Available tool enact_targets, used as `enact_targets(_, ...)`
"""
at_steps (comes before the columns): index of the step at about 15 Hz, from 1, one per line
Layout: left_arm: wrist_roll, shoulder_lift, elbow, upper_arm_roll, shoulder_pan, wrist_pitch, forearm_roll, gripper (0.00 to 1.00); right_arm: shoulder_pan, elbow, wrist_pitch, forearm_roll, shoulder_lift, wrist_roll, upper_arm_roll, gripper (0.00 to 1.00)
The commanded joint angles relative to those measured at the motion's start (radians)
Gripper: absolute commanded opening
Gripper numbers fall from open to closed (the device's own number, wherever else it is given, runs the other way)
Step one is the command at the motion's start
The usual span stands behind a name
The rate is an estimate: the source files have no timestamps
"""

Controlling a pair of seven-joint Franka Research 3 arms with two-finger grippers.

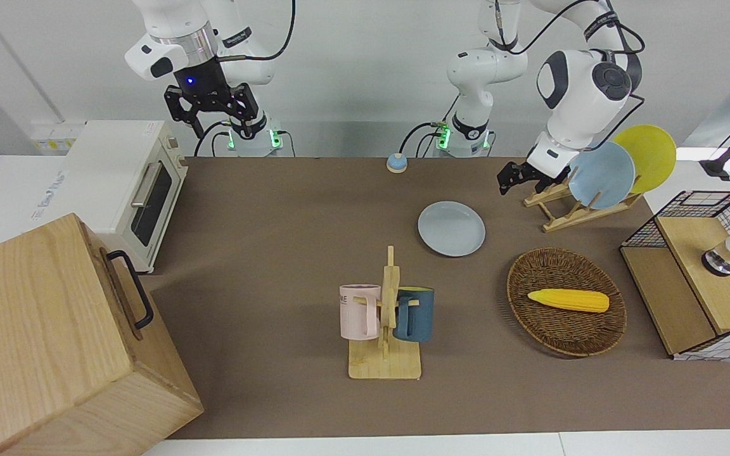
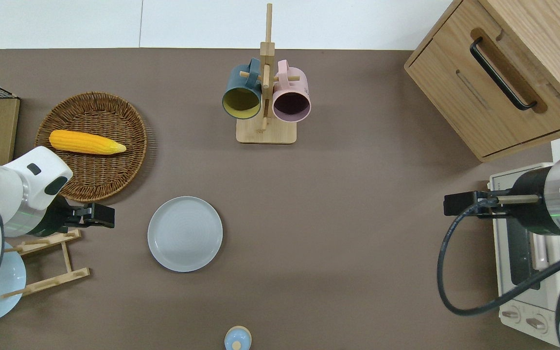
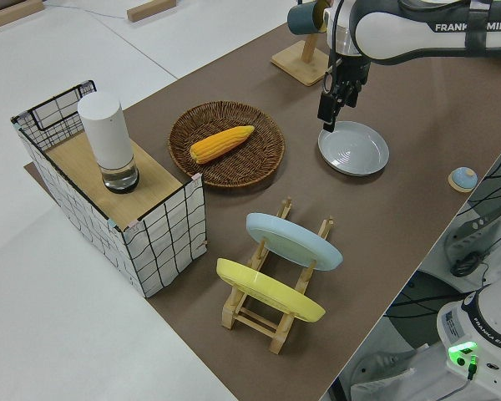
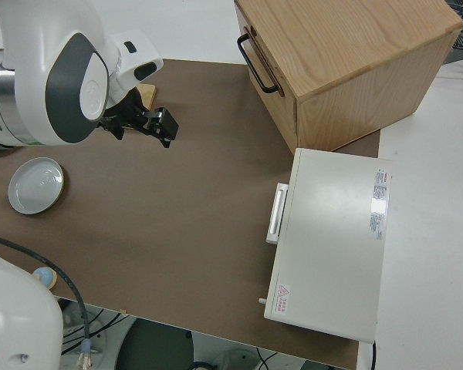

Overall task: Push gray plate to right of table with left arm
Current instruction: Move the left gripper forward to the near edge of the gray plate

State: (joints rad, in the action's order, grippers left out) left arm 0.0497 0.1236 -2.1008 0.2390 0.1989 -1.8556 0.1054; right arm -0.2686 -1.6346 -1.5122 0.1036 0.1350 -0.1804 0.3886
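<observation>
Gray plate (image 2: pixel 184 233) empty on table (image 2: pixel 348 204); corn (image 2: pixel 86 142) in basket (image 2: pixel 129 160).

The bench (image 1: pixel 276 253) is showing a matte brown top, and the gray plate (image 1: pixel 451 228) on it is looking smooth and glazed with a soft sheen. The basket (image 1: pixel 566 301) is showing rough woven wicker, while the mug rack (image 1: pixel 385 354), the plate rack (image 2: pixel 46 262) and the cabinet (image 1: pixel 48 335) are showing pale bare wood grain. The left arm (image 1: pixel 583 82) is wearing glossy white plastic shells, and its claw (image 2: pixel 96 215) is looking matte black.
</observation>
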Motion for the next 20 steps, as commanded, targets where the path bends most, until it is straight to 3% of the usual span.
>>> enact_targets(1, -0.014, 0.056, -0.139, -0.007, -0.029, -0.115, 0.033, 0.99, -0.015, -0.017, -0.002, 0.018, 0.015, -0.002, 0.007, 0.996)
enact_targets(7, -0.014, 0.05, -0.286, -0.007, -0.065, -0.313, 0.068, 0.99, -0.015, -0.017, -0.002, 0.018, 0.015, -0.002, 0.006, 0.996)
enact_targets(9, -0.014, 0.034, -0.297, -0.007, -0.068, -0.335, 0.068, 0.99, -0.015, -0.017, -0.003, 0.018, 0.015, -0.002, 0.007, 0.996)
enact_targets(13, -0.014, -0.01, -0.378, -0.007, -0.087, -0.493, 0.068, 0.99, -0.017, -0.017, -0.002, 0.018, 0.015, -0.002, 0.007, 0.996)
enact_targets(20, -0.014, -0.042, -0.384, -0.007, -0.102, -0.513, 0.07, 0.86, -0.015, -0.017, -0.002, 0.018, 0.015, -0.002, 0.007, 0.996)
